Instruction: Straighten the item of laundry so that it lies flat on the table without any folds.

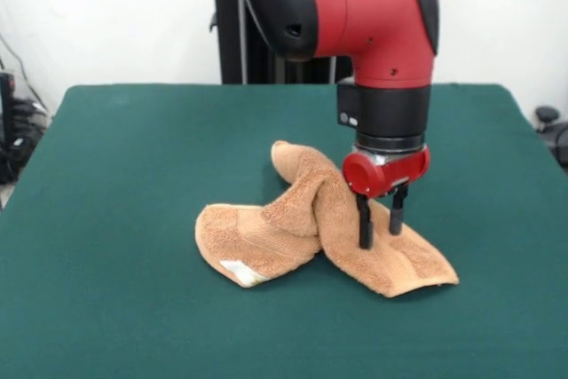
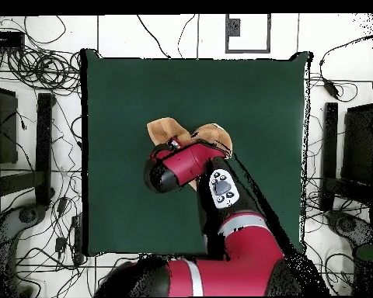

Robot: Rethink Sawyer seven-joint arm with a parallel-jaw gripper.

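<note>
Nearest the front camera, one small light-brown terry-cloth towel (image 1: 311, 237) is seen lying crumpled near the middle of the large dark green felt-covered table (image 1: 106, 219), and it is far from flat: two lobes are spread toward the near edge, one on the picture's left bearing a small white tag (image 1: 241, 272), one on the picture's right ending in a pointed corner, while a twisted ridge is drawn up between them and carried back to a third, rounded end farther off. Its long axis is judged to run across the front view from the tagged lobe to the pointed corner. Directly above the right-hand lobe, just beside the ridge, the single black-fingered gripper (image 1: 378, 219) under its red collar is held at a slight tilt, its two fingers parted by a narrow gap, with the tips down at the cloth; whether cloth is pinched between them cannot be told. The coming move is thus judged to turn on the ridge lying just to the picture's left of the fingers, so that the lobe would be drawn away rightward. Farthest back, one red and black arm (image 1: 355, 6) is counted; in the overhead view most of the towel is covered by it.
</note>
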